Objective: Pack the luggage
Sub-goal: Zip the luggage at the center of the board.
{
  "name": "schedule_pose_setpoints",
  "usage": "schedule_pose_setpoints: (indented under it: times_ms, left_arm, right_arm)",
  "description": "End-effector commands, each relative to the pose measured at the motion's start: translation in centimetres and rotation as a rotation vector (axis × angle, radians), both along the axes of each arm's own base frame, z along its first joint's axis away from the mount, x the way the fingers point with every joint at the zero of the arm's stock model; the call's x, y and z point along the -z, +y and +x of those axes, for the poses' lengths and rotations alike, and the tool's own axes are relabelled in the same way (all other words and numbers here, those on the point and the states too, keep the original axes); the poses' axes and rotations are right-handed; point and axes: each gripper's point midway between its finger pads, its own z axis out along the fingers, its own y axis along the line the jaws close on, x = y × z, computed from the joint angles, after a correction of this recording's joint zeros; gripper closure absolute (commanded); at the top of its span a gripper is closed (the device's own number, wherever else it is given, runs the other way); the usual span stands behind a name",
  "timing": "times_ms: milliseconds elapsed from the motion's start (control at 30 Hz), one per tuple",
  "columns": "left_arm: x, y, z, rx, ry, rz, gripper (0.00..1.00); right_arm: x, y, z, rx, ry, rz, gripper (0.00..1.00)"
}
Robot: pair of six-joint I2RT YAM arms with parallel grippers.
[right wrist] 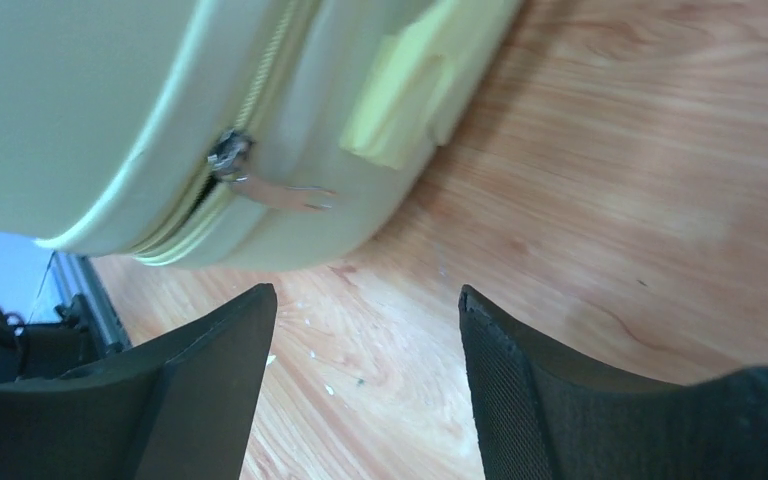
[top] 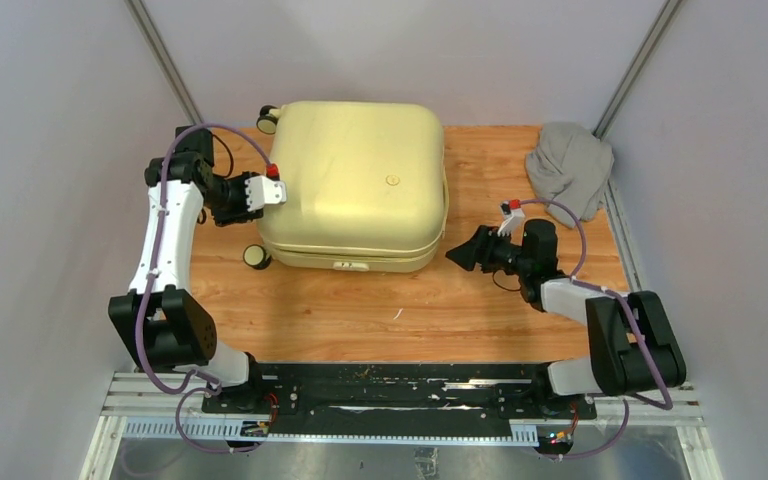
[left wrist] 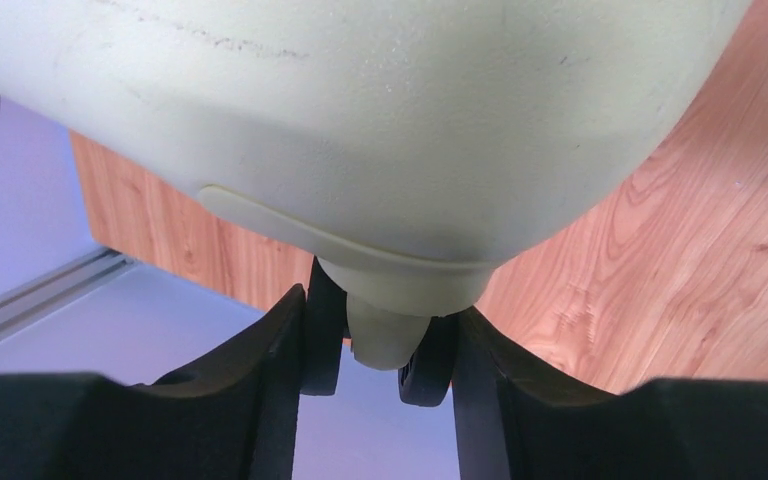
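The luggage (top: 360,185) is a large pale yellow hard-shell suitcase lying closed and flat on the wooden table (top: 360,320). My left gripper (top: 276,194) is at its left side. In the left wrist view the left gripper (left wrist: 380,310) is shut on a cream-and-black luggage wheel (left wrist: 388,335), with the shell (left wrist: 360,120) right above. My right gripper (top: 457,255) is open and empty just off the luggage's near right corner. In the right wrist view the right gripper (right wrist: 365,295) hovers over bare wood, short of the metal zipper pull (right wrist: 280,194) on the partly open zipper.
A grey cloth garment (top: 570,165) lies crumpled at the far right corner of the table. Two more wheels show at the suitcase's far left (top: 268,118) and near left (top: 256,256). Grey walls enclose the table on three sides.
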Motion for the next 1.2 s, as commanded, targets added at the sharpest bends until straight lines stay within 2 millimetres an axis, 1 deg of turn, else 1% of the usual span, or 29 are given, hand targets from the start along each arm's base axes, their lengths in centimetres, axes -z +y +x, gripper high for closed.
schedule_pose_setpoints:
  times_ms: [0,133,300,367,467,567,633,700,800,933,1067,1167]
  left_arm:
    - [-4.0,-1.2,2.6,-0.059,-0.129,-0.110,0.80]
    - [-4.0,-1.6,2.1,-0.042,-0.132,-0.122,0.80]
    - [-4.0,-1.6,1.8,-0.033,-0.137,-0.110,0.81]
    - [-3.9,-1.5,1.7,-0.036,-0.136,-0.103,0.81]
    - [-3.8,-1.3,1.7,-0.042,-0.133,-0.096,0.82]
    - [-3.5,-1.2,1.3,-0.030,-0.130,-0.078,0.83]
    - [-3.4,-1.2,1.1,-0.022,-0.133,-0.071,0.84]
    - [-3.3,-1.2,1.0,-0.023,-0.131,-0.071,0.84]
    - [-3.4,-1.2,1.0,-0.025,-0.131,-0.072,0.86]
    - [-3.4,-1.0,0.9,-0.025,-0.134,-0.059,0.87]
    - [-3.4,-0.8,0.8,-0.028,-0.136,-0.046,0.89]
    - [-3.5,-0.7,0.8,-0.026,-0.139,-0.040,0.90]
  right_arm:
    - [-3.2,3.2,0.1,-0.185,-0.195,0.066,0.28]
    - [-4.0,4.5,0.0,-0.295,-0.237,0.080,0.27]
    - [-5.1,5.0,-0.4,-0.372,-0.309,0.088,0.27]
    - [-5.3,5.1,-0.2,-0.396,-0.327,0.085,0.27]
    - [-5.2,4.9,0.6,-0.422,-0.325,0.078,0.28]
    - [-4.8,4.0,1.5,-0.418,-0.306,0.084,0.28]
    - [-4.8,3.8,1.7,-0.417,-0.307,0.096,0.28]
    - [-4.8,4.0,1.7,-0.434,-0.305,0.108,0.29]
    - [-4.9,4.2,1.6,-0.456,-0.298,0.137,0.33]
    - [-5.2,4.4,1.4,-0.470,-0.308,0.169,0.43]
    - [-5.5,4.3,1.5,-0.469,-0.322,0.177,0.48]
    - [-5.7,4.1,1.6,-0.468,-0.323,0.183,0.59]
